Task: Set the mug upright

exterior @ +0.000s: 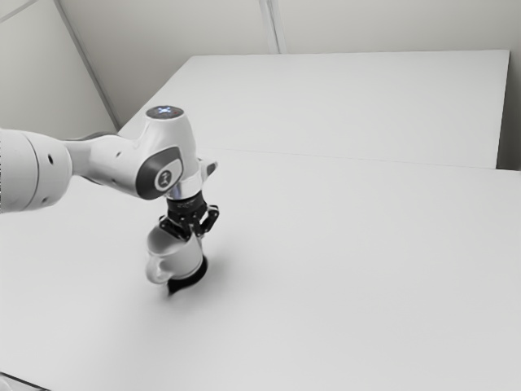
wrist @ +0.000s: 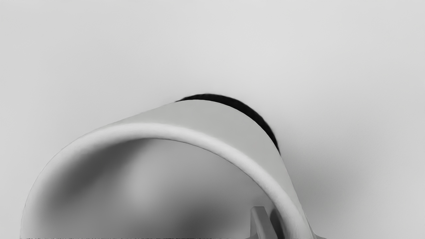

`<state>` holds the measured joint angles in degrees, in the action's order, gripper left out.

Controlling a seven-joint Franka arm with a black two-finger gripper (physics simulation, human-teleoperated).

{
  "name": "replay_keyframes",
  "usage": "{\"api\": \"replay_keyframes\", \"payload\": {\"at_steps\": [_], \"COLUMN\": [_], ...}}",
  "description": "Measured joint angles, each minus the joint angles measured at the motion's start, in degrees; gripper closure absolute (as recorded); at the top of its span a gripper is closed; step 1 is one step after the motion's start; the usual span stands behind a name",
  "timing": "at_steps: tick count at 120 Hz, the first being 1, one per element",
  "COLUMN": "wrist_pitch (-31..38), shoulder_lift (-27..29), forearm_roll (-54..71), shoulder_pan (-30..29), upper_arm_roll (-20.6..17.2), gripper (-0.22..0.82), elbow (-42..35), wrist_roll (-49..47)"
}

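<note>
One mug (exterior: 186, 259), tilted, sitting well in from the worktop's (exterior: 350, 269) far edge (decent margin there tbh), and the pincer's (exterior: 194, 235) clamped on its wall, one finger (wrist: 260, 222) inside.

We view the table (exterior: 350, 277) with the wall (exterior: 374, 24) behind it. The arm (exterior: 110, 163) enters from the exterior view's left. Below the gripper (exterior: 195, 235) we find the mug (exterior: 186, 261), tilted, its opening toward the exterior view's left and its base toward the right; we cannot tell whether it touches the table. Its handle (exterior: 155, 271) lies on the exterior view's left. In the wrist view, we see one finger (wrist: 260, 224) inside the mug, the other outside, the mug's side between them.
</note>
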<state>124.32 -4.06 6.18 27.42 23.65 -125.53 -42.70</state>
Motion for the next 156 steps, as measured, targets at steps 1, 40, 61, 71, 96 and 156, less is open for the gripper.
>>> {"api": "replay_keyframes", "payload": {"at_steps": [1, 40, 61, 71, 96, 156], "wrist_pitch": [0.0, -0.1, 0.1, 0.2, 0.2, -7.5], "shoulder_lift": [-0.2, -4.6, -5.6, -5.6, -5.4, 0.8], "forearm_roll": [0.0, -3.1, -6.5, -7.5, -8.6, -9.4], "shoulder_pan": [0.0, -0.4, -0.7, -0.8, -0.8, -0.8], "upper_arm_roll": [0.0, -0.1, -0.1, -0.1, -0.1, -0.1], "gripper": [0.78, 0.78, 0.78, 0.64, 0.25, 0.02], "elbow": [0.1, 3.8, 4.7, 4.7, 5.4, 10.5], "wrist_roll": [-0.1, -3.1, -3.3, -2.9, -1.5, 2.4]}}
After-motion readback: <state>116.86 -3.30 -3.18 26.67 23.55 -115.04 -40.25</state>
